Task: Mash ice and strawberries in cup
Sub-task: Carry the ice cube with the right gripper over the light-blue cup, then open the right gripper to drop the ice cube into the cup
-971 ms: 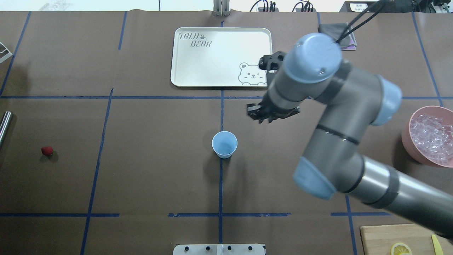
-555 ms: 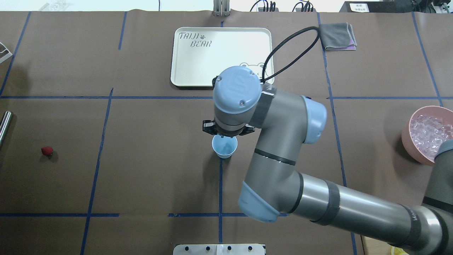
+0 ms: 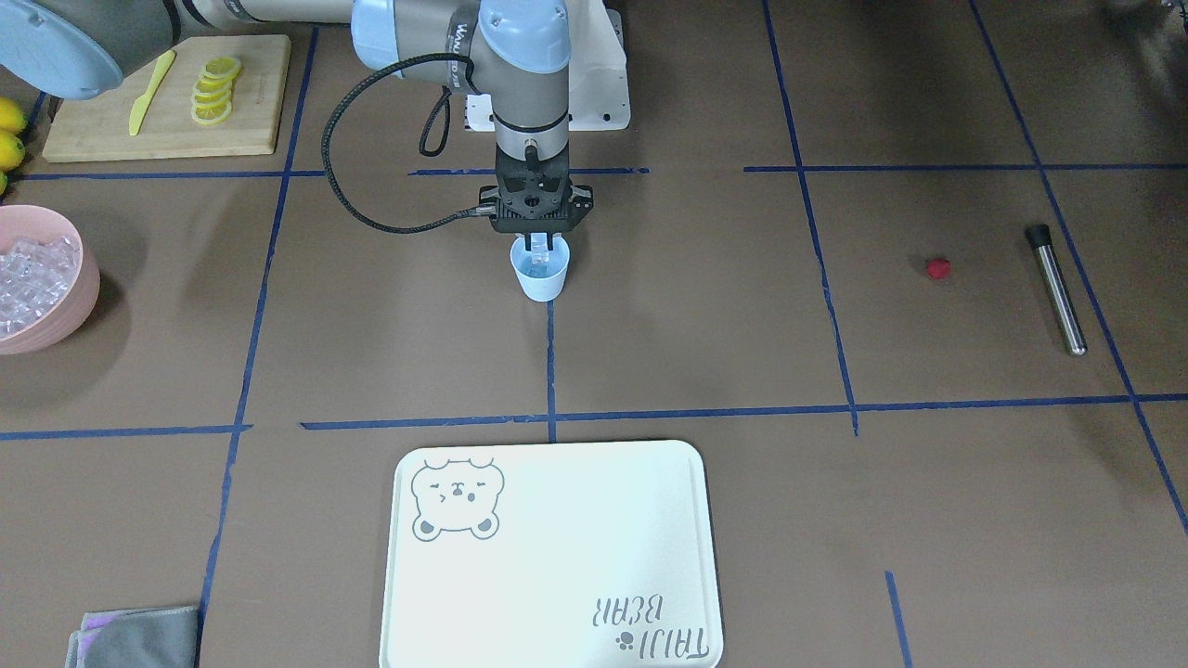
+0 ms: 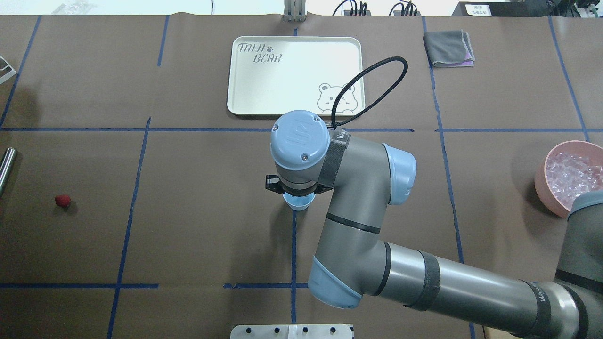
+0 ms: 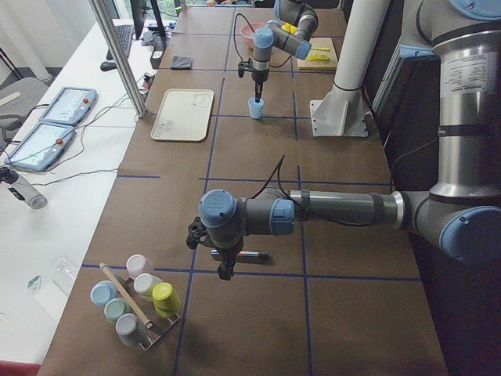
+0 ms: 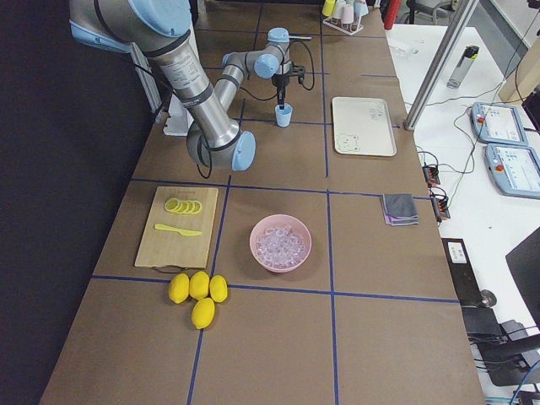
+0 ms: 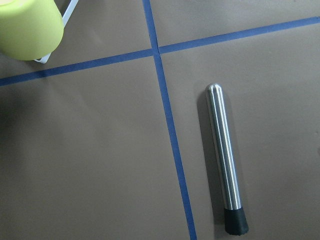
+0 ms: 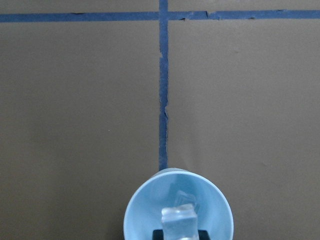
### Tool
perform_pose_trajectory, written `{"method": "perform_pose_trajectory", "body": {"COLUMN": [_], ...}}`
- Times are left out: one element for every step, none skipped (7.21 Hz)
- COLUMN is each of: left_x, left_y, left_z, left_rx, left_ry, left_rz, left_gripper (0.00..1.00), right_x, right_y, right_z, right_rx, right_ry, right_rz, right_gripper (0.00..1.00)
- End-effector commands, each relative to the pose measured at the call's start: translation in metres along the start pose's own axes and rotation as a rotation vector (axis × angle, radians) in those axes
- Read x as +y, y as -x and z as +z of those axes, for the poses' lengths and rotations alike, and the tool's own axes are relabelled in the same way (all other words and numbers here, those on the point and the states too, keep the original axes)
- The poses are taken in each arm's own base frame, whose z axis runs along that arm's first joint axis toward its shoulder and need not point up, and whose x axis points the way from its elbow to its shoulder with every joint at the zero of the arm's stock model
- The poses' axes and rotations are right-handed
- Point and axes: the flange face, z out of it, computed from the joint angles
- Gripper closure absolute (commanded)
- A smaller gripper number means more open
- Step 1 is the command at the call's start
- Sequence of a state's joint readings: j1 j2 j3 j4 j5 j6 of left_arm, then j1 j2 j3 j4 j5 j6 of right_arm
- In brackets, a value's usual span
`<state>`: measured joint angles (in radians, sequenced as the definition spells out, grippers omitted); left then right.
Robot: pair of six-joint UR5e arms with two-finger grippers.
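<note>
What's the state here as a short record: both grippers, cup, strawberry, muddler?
right gripper: shut on ice cube, fingertips at the cup's mouth
left gripper: above the table near the metal muddler; open or shut, cannot tell
cup: upright, mid-table
strawberry: on the table, far from the cup
metal muddler: lying flat, not held

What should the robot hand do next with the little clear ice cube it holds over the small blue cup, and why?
Probably open the right gripper. It holds a small clear ice cube straight above the mouth of the small pale blue plastic cup, so letting go should drop it inside.
</note>
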<state>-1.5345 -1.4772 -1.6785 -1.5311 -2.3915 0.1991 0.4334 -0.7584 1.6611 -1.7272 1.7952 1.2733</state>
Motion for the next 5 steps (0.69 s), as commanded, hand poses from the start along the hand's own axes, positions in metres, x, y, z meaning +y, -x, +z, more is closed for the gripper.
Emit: {"method": "perform_pose_trajectory", "body": {"left_x": [0.000,0.000,0.000,0.000,0.000], "left_y": [-0.001,-0.001,-0.001,-0.001,0.000], "left_z": [0.000,0.000,0.000,0.000,0.000], "left_rx": [0.000,0.000,0.000,0.000,0.000], "left_ry": [-0.001,-0.001,-0.001,-0.001,0.000], "left_rz": [0.001,0.001,0.003,0.003,0.000], "left_gripper": [0.00,0.00,0.00,0.00,0.00], "right_x": [0.001,0.001,0.000,-0.007,-0.025], "right_y": [0.001,0.002,0.003,-0.001,-0.013], "right_z": [0.002,0.000,-0.003,-0.007,-0.012], "right_rx": [0.002,-0.001,-0.005,-0.007,-0.004], "right_ry": [0.003,0.003,0.000,-0.007,-0.016], "right_rz": [-0.001,-0.002,-0.002,0.002,0.012], "right_gripper": [0.01,0.01,0.01,0.01,0.01]}}
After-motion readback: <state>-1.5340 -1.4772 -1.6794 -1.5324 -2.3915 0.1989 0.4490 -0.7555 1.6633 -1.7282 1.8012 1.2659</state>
